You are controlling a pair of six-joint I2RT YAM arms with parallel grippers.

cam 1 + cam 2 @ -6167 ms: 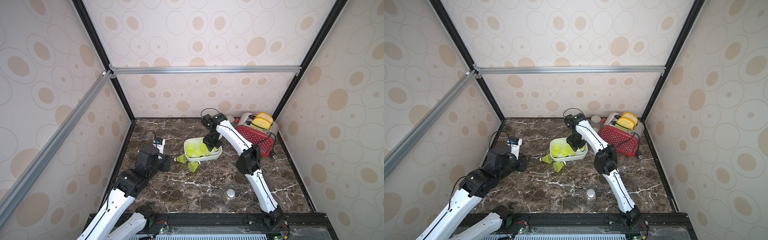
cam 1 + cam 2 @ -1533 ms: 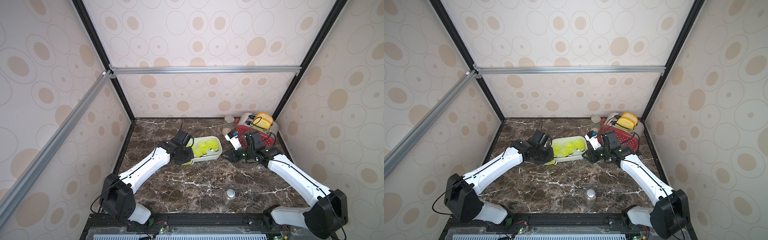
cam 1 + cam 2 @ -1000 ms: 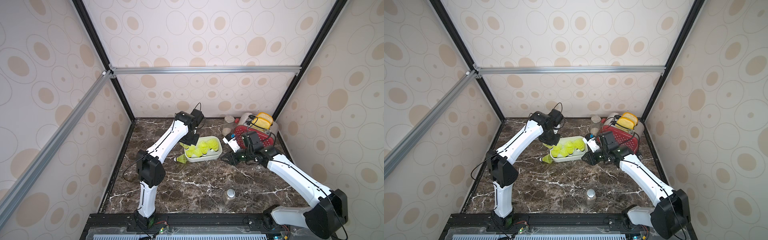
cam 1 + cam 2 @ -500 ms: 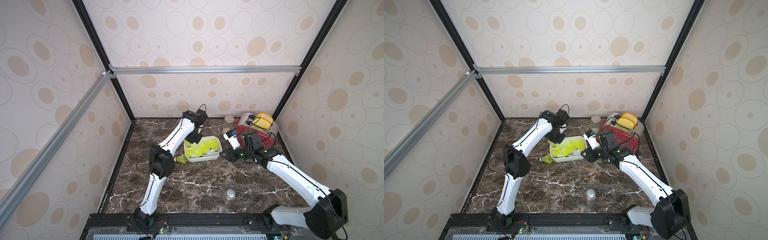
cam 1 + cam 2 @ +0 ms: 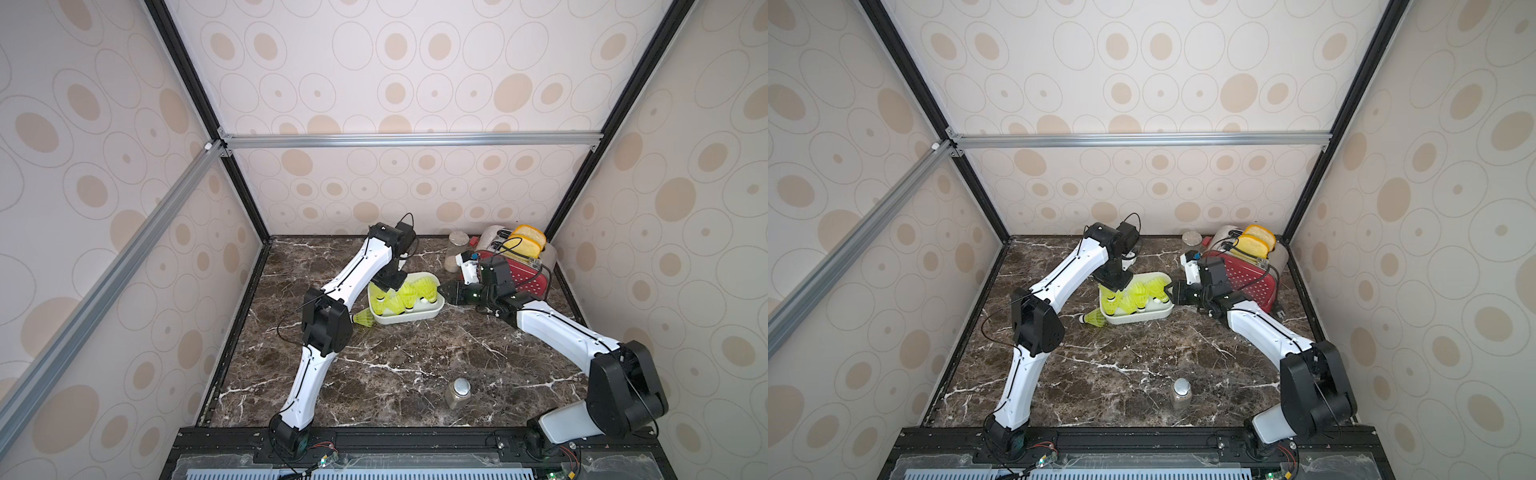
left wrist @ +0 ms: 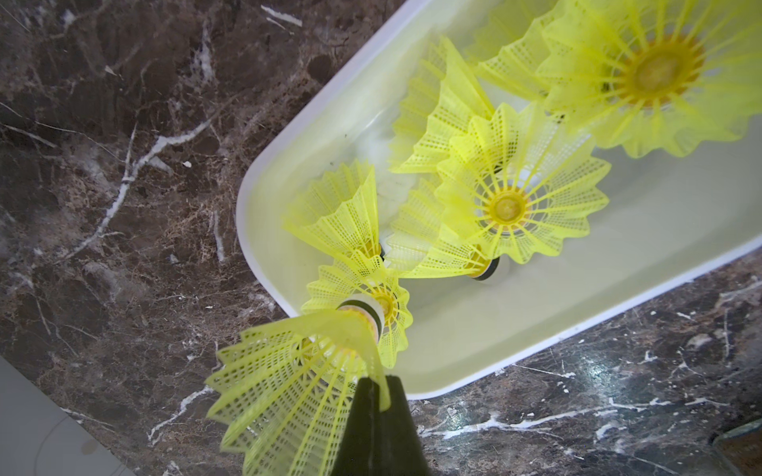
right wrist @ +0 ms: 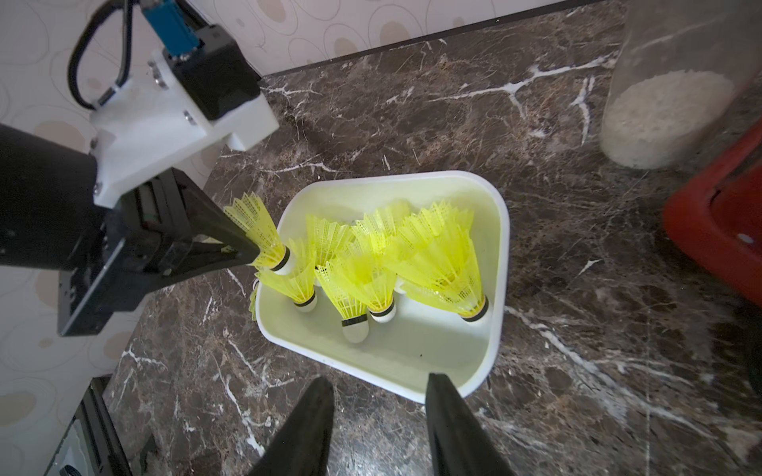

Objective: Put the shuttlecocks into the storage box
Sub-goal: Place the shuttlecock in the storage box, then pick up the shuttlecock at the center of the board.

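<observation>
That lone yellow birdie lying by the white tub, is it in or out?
Out. The shuttlecock lies on its side on the marble, beside the outer wall of the storage box, white tip pointing away.

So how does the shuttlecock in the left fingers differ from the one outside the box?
The held shuttlecock hangs tip-down above the storage box rim, skirt pinched by the left gripper; the loose shuttlecock lies on its side on the marble beside the box, ungripped. Both are neon yellow, white-tipped.

top views: high, front, looking down | wrist views: close (all share storage box (image 7: 497, 263))
</observation>
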